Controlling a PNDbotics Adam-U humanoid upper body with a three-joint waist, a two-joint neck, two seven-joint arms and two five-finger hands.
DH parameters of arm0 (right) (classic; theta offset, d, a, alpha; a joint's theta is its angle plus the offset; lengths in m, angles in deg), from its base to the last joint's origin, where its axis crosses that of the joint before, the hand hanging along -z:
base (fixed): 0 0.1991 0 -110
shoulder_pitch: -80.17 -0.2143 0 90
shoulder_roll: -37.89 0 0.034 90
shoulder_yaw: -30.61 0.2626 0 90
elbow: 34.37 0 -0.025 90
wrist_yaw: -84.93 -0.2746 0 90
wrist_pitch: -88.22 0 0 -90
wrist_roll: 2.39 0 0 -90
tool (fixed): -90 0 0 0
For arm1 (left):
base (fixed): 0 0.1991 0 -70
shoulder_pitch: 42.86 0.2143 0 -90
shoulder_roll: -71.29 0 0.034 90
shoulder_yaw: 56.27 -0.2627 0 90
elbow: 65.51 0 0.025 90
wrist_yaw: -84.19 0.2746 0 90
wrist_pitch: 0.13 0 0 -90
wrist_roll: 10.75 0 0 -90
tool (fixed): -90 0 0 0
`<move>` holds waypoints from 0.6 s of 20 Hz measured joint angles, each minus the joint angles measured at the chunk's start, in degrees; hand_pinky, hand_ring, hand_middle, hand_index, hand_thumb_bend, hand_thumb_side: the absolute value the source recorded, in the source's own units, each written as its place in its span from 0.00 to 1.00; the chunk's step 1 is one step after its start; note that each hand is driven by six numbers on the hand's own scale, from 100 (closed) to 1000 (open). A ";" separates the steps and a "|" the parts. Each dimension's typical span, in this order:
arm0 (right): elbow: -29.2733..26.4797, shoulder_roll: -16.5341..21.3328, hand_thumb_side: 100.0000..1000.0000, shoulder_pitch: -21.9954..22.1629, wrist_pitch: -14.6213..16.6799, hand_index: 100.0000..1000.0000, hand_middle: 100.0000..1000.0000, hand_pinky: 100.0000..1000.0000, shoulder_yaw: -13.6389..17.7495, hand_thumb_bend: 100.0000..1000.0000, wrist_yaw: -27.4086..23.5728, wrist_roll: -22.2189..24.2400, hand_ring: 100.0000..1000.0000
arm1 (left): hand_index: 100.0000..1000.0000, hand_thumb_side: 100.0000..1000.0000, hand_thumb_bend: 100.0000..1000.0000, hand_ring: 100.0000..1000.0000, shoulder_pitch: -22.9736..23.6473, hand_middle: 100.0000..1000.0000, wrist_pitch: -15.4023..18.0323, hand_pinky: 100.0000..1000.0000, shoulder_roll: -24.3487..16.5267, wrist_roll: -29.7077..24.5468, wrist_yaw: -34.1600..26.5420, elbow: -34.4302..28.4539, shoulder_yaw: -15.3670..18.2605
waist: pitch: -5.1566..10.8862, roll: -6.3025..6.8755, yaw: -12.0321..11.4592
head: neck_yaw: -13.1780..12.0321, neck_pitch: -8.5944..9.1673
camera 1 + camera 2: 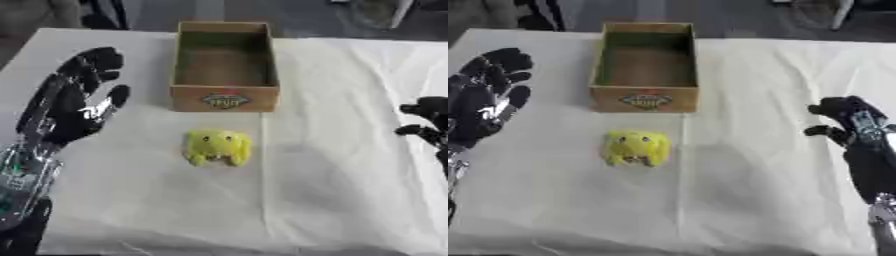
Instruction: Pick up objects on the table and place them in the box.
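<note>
Nothing is in the box yet, as far as I can see: its inside shows only bare brown floor and greenish walls. It stands open-topped at the far middle of the white-covered table, its labelled front wall facing me.

The one object I can make out to move is a small yellow plush toy, which looks like a frog. It sits on the cloth just in front of the box's front wall, near it but not touching, and roughly in line with the box's middle.

My left hand is raised to the left of the box, level with its front half. Its fingers are spread and fairly straight, so it is open and holding nothing. It is well apart from the toy.

My right hand sits far to the right of the box, a little nearer me than the front wall. Its fingers are stretched out, with nothing in them that I can see.

So I judge the task to be at its start. The toy has not been grasped, and the reach, the lift and the drop into the box are all still left to do.
</note>
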State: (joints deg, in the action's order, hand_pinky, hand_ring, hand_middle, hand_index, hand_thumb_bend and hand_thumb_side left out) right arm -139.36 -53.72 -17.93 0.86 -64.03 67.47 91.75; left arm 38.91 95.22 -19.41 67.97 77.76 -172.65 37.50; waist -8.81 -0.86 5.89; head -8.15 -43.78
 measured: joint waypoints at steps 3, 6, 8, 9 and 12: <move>0.00 0.00 0.66 0.00 0.00 0.66 0.56 0.54 0.00 0.00 -0.02 0.00 0.76 | 0.83 0.23 0.37 0.83 -0.22 0.74 0.02 0.86 -0.05 0.01 0.20 -0.02 -0.01 | 0.00 0.00 0.00 | -0.01 0.00; -0.01 0.00 0.66 0.00 0.00 0.66 0.56 0.54 0.00 0.00 -0.04 0.00 0.76 | 0.83 0.23 0.37 0.83 -0.44 0.74 0.05 0.86 -0.55 -0.01 0.32 -0.06 -0.08 | 0.01 0.00 0.00 | -0.01 0.00; -0.01 0.00 0.66 0.00 0.00 0.66 0.56 0.54 0.00 0.00 -0.05 0.00 0.76 | 0.83 0.22 0.36 0.83 -0.65 0.74 0.11 0.86 -0.85 -0.10 0.42 -0.10 -0.37 | 0.03 0.00 0.00 | -0.01 0.00; -0.01 0.00 0.66 0.00 0.00 0.66 0.56 0.54 0.00 0.00 -0.05 0.00 0.76 | 0.83 0.20 0.40 0.83 -0.91 0.74 0.13 0.86 -1.11 -0.19 0.51 -0.15 -0.48 | 0.04 0.00 0.00 | -0.01 0.00; -0.02 0.01 0.66 0.00 0.00 0.66 0.56 0.54 0.00 0.00 -0.08 0.00 0.76 | 0.84 0.20 0.35 0.83 -2.04 0.74 0.11 0.86 -2.40 -0.87 1.83 -0.37 -1.33 | 0.15 0.01 0.00 | -0.04 0.00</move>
State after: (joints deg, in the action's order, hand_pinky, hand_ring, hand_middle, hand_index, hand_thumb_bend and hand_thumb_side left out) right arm -139.38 -53.71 -17.93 0.85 -64.03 67.39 91.75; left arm 36.86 95.33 -21.81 67.10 79.59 -173.01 36.16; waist -8.66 -0.85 5.89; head -8.18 -43.78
